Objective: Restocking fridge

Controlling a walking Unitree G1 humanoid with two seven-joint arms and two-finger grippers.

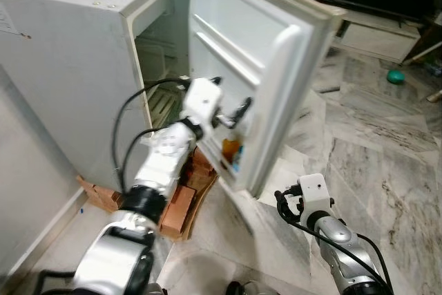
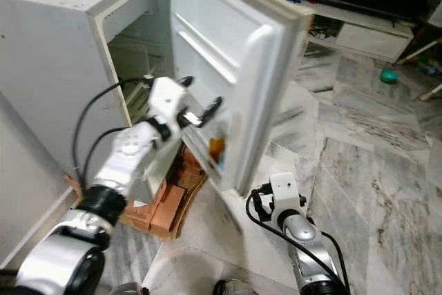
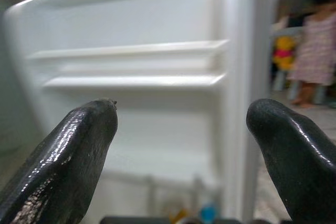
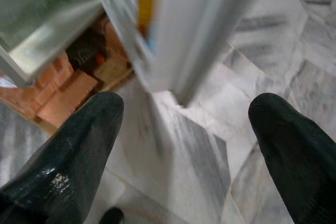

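A small white fridge (image 1: 76,53) stands on bricks with its door (image 1: 255,67) swung open toward me. My left gripper (image 1: 233,114) is raised against the door's inner side, just above the bottom shelf, fingers (image 3: 73,150) open with nothing between them. An orange item (image 1: 230,148) and a blue one (image 1: 237,160) sit in that bottom door shelf. My right gripper (image 1: 284,202) hangs low near the door's lower corner, open and empty; its fingers (image 4: 79,145) frame the door's bottom edge (image 4: 173,77) and the marble floor.
Red bricks (image 1: 181,205) prop the fridge, with a cardboard scrap beside them. Grey marble floor (image 1: 373,164) spreads to the right. A TV cabinet (image 1: 376,36) and a green ball (image 1: 395,76) lie farther back. A person (image 3: 310,51) stands blurred beyond the door edge.
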